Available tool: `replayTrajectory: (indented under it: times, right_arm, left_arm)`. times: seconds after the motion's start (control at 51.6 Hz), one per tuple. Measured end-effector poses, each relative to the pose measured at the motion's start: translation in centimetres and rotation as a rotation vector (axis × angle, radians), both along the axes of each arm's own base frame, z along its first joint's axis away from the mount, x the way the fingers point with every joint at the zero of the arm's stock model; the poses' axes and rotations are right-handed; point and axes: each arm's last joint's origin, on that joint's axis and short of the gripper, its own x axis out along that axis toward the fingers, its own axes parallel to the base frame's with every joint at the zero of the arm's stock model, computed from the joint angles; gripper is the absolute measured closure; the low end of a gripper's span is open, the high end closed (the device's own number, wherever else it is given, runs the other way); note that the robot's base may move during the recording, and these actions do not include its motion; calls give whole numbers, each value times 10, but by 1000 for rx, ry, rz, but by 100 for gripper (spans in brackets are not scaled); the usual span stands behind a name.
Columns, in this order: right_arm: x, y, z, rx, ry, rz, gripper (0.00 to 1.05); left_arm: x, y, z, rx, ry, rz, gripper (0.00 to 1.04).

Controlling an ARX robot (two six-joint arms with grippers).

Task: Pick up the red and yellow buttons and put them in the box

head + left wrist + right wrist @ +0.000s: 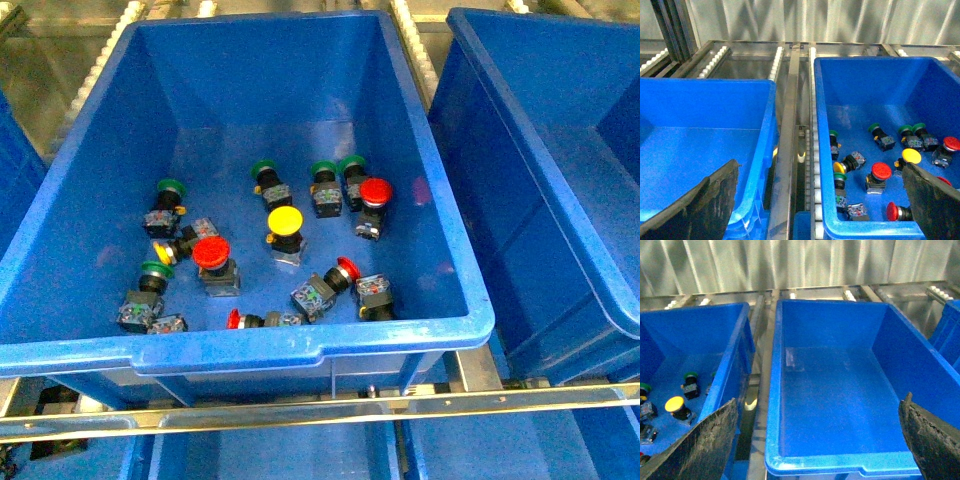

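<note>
The large blue tote (300,345) in the middle stands on a metal roller rack (790,125) and holds all the push-button switches on its floor. Just beside it, on the robot's right, stands the box (590,70), also large and deep; the right wrist view shows its floor (840,390) bare. On the other side another blue tote (700,150) is seen by the left wrist camera, bare inside too. The left gripper (820,165) hangs above the gap between this tote and the middle one, its dark fingers (695,205) spread wide with nothing between them. The right gripper (819,400) hangs over the box, equally spread and holding nothing. The red and yellow buttons lie mixed with green-capped ones (171,187) in the middle tote: one yellow button (285,219) stands upright near the centre, a second yellow button (165,252) lies on its side toward the left wall, close to a red button (211,252). Another red button (376,190) is toward the right wall, one red button (346,268) lies tilted nearer the front, and a small red cap (233,319) lies close to the front wall.
</note>
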Motion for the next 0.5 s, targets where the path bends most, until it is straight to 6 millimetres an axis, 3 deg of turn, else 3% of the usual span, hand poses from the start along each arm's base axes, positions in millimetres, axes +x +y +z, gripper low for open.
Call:
replayTrajectory:
  times: [0.504]
  right_arm:
    - [0, 0, 0, 0, 0, 0, 7]
  left_arm:
    - [0, 0, 0, 0, 0, 0, 8]
